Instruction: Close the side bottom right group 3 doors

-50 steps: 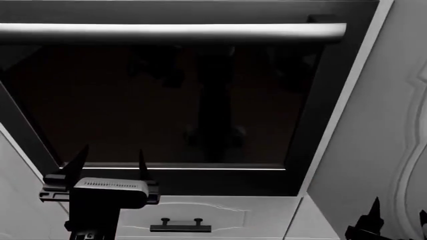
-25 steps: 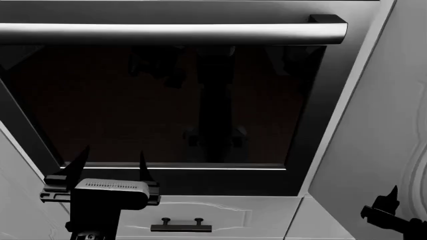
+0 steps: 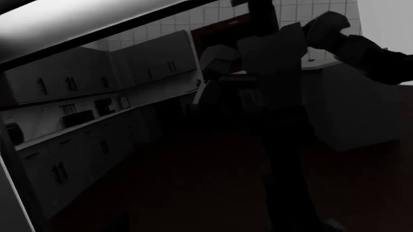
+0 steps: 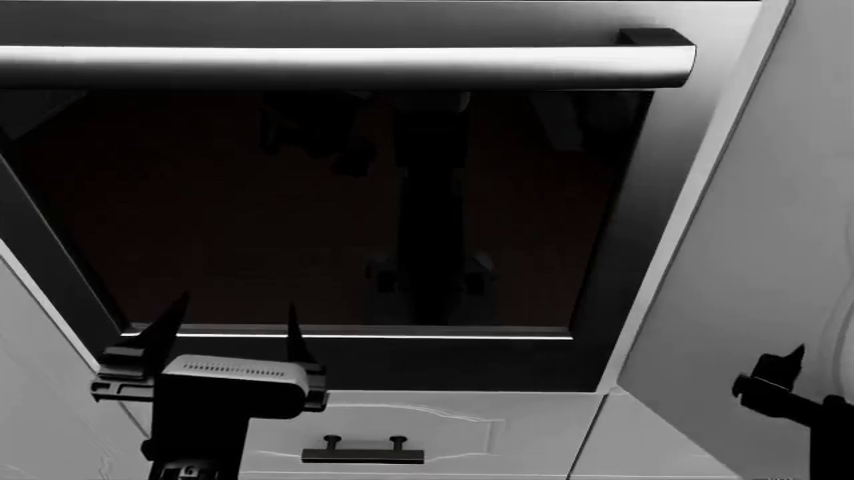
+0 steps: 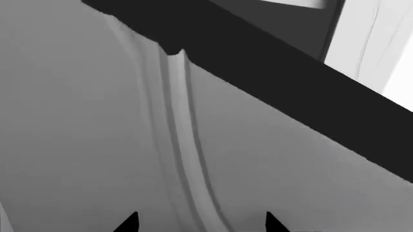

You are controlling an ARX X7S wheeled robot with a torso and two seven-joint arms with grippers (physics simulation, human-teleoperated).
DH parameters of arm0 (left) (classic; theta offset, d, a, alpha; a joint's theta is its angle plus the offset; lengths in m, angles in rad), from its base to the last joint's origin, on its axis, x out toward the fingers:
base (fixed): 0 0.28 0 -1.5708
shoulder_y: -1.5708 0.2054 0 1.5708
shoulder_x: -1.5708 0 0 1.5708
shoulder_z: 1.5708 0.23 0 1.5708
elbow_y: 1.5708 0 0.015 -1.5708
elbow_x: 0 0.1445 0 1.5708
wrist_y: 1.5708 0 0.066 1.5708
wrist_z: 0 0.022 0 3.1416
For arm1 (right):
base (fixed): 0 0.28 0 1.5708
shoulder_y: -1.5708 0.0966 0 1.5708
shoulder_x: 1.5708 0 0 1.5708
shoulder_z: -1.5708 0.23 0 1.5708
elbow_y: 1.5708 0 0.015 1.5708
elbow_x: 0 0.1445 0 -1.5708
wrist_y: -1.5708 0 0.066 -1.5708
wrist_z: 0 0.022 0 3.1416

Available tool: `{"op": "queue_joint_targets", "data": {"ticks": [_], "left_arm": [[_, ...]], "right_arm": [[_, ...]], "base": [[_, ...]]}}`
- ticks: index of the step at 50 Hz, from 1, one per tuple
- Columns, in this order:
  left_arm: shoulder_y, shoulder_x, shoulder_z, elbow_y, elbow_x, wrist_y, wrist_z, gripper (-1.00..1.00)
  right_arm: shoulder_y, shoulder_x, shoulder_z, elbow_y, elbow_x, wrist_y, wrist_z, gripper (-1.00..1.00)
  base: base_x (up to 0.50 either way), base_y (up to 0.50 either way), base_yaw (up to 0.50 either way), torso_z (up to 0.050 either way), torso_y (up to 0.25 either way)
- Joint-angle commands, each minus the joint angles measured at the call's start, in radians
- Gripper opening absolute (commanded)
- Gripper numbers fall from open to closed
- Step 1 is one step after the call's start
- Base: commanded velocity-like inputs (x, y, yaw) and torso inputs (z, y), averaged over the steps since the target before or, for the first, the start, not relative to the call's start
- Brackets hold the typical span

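A white cabinet door [image 4: 754, 260] fills the right side of the head view; a bit of its curvy raised outline shows at the right edge, and no handle is in view. My right gripper [image 4: 787, 385] is low against this door, partly cut off by the picture's edge. In the right wrist view its two fingertips [image 5: 131, 223] stand wide apart and empty, close to the door's panel [image 5: 77, 145] and raised groove [image 5: 174, 145]. My left gripper [image 4: 234, 318] is open and empty in front of the black glass oven door [image 4: 347, 210].
The oven's long bar handle [image 4: 347, 65] runs across the top. A short white drawer front with a black bar handle [image 4: 360, 452] sits under the oven. The left wrist view shows the dark glass [image 3: 193, 183] reflecting the kitchen. A dark band [image 5: 271, 82] crosses beyond the door panel.
My right gripper has moved up and to the right along the white door. The door's curvy outline has slid toward the view's right edge. My left gripper has shifted slightly right.
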Motion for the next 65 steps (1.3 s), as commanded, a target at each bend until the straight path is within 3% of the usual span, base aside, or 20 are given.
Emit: {"op": "queue_joint_targets", "data": {"ticks": [1, 20, 65], "left_arm": [[-0.014, 0.004, 0.007, 0.000, -0.002, -0.016, 0.005, 1.00], [-0.017, 0.008, 0.015, -0.005, 0.004, -0.018, 0.004, 1.00], [-0.013, 0.012, 0.020, -0.025, 0.007, -0.007, 0.004, 1.00]], "right_arm": [[0.152, 0.015, -0.002, 0.107, -0.061, 0.029, 0.005, 1.00], [0.303, -0.040, -0.070, 0.307, -0.130, 0.036, -0.055, 1.00], [0.639, -0.095, -0.187, 0.484, -0.222, 0.133, -0.135, 1.00]], "base": [[0.00, 0.00, 0.00, 0.000, 0.000], [0.00, 0.00, 0.00, 0.000, 0.000], [0.01, 0.00, 0.00, 0.000, 0.000]]}}
